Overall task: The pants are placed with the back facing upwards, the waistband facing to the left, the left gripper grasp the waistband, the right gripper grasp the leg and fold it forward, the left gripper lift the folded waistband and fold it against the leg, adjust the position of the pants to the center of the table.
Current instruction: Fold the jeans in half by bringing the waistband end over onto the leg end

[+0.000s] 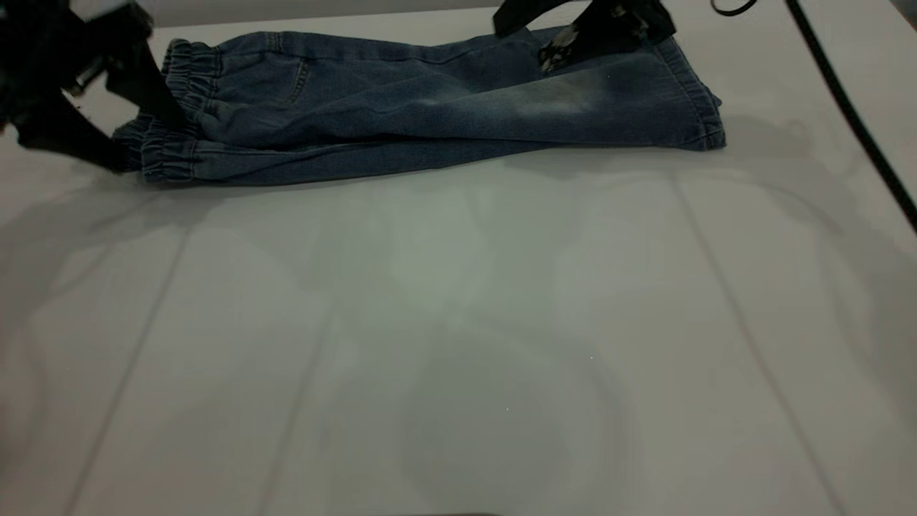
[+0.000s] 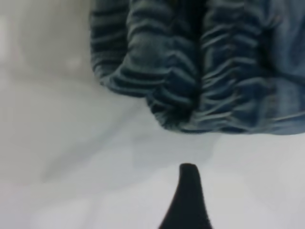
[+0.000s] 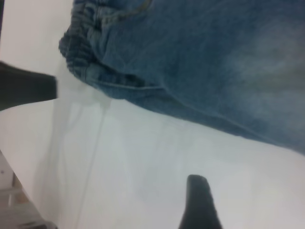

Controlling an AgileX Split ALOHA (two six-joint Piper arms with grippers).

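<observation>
The pants (image 1: 430,107) lie folded lengthwise along the far side of the table (image 1: 458,344), the gathered waistband (image 1: 175,107) at the left. The leg (image 1: 630,100), with its pale faded patch, lies on top at the right. My left gripper (image 1: 150,143) stands open at the waistband's outer edge with nothing clamped. In the left wrist view the ruffled waistband (image 2: 190,81) lies just ahead of one black finger (image 2: 189,195), a strip of table between them. My right gripper (image 1: 534,39) hovers open over the leg's far edge. Its finger (image 3: 199,202) shows above bare table beside the denim (image 3: 214,62).
A black cable (image 1: 852,115) runs down the table's right side. The wide near half of the table lies in front of the pants. In the right wrist view the left gripper's finger (image 3: 26,88) shows beyond the waistband.
</observation>
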